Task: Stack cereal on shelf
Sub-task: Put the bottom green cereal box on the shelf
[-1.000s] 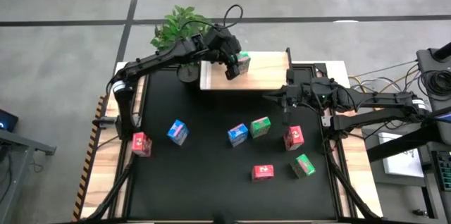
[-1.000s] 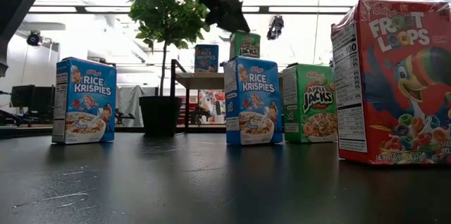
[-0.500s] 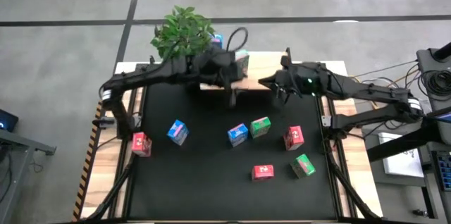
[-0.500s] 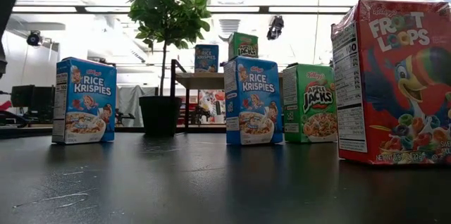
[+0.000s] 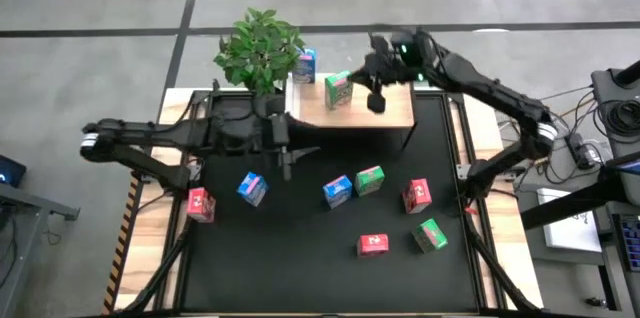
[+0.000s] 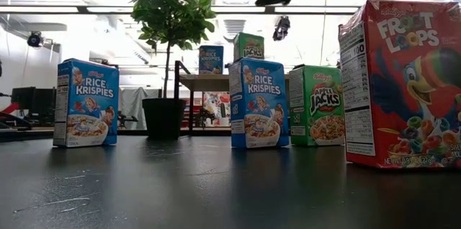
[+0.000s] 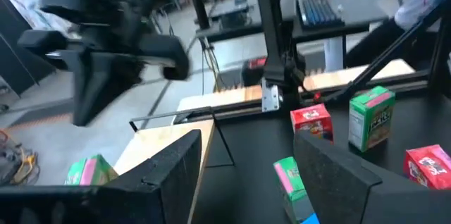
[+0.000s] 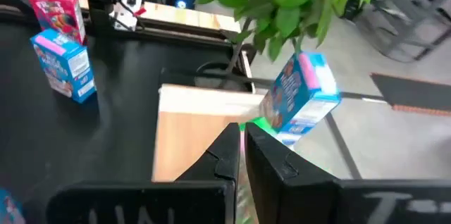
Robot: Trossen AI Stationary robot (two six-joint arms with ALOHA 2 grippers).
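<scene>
Going by the high view, two of the nine boxes are on the shelf (image 5: 390, 110) and seven remain on the black table (image 5: 300, 248), so the job looks well under halfway. At the far left of the table stands a red box (image 5: 200, 203), then a blue box (image 5: 252, 187) just beside it. Above them the left gripper (image 5: 288, 155) hangs empty over the table in front of the shelf, fingers spread apart in its wrist view. On the shelf's left end, next to the potted plant (image 5: 260, 46), sits a second blue box (image 5: 306, 65), with a green box (image 5: 338, 90) near it toward the middle. Further right on the table, a third blue box (image 5: 337, 191) and a second green box (image 5: 370, 180) touch each other; below them lies a second red box (image 5: 373, 245). The right gripper (image 5: 377, 88) hovers over the shelf just beside the green box there, fingers nearly closed and holding nothing. Farthest right are a third red box (image 5: 417, 196) and a third green box (image 5: 431, 235), both yet to be shelved.
</scene>
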